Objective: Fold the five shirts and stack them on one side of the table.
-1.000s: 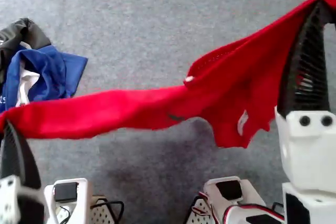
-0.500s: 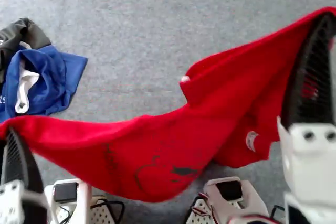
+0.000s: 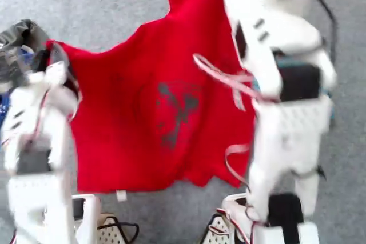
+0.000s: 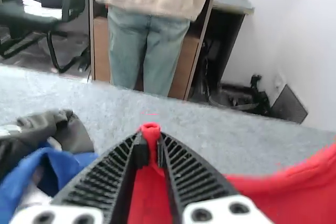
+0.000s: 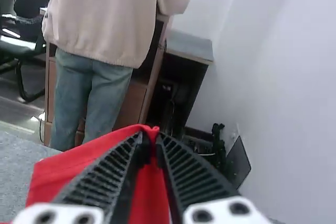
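A red shirt [image 3: 160, 107] with a dark print hangs spread between my two raised arms, above the grey table [image 3: 114, 15]. My left gripper [image 4: 150, 136] is shut on one corner of the red shirt [image 4: 283, 192], at the left in the high view. My right gripper [image 5: 148, 139] is shut on another edge of the red shirt [image 5: 68, 174], high at the far side. A heap of blue, white and dark shirts [image 3: 14, 50] lies at the table's left edge, also seen as the shirt heap [image 4: 37, 145] in the left wrist view.
The arm bases [image 3: 251, 221] and cables stand at the near edge. A person in jeans and a light top [image 4: 149, 19] stands beyond the far edge, near a cabinet [image 5: 178, 87] and office chairs. Bare grey table lies at the right.
Both arms have swung down and toward the far side, spreading the red shirt from a sagging band into a hanging sheet with its print facing the high camera.
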